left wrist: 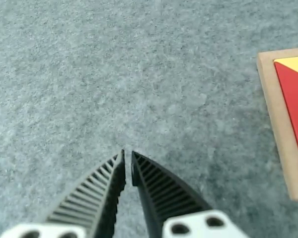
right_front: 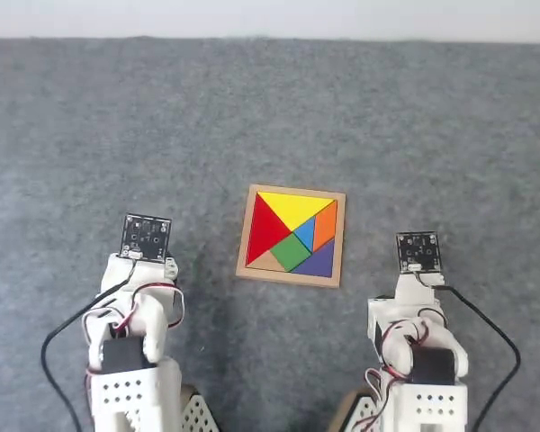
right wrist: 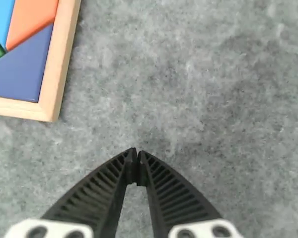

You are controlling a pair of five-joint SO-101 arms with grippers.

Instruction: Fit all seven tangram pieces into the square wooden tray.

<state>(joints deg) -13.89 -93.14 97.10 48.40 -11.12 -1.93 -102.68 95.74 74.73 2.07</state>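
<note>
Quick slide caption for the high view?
Coloured tangram pieces lie in the square wooden tray between the left arm and right arm.

High view: fixed overhead, far off, looking down at a slant on the counter [right_front: 252,108], arms at the near edge. Wrist views: close, aimed down past the left claw [left wrist: 127,154] and right claw [right wrist: 136,151]. Shared by all three: part of the tray [right_front: 288,276] rim.

Grey felt mat [right_front: 252,108] over table — pale wall strip [right_front: 270,18] behind.
</note>
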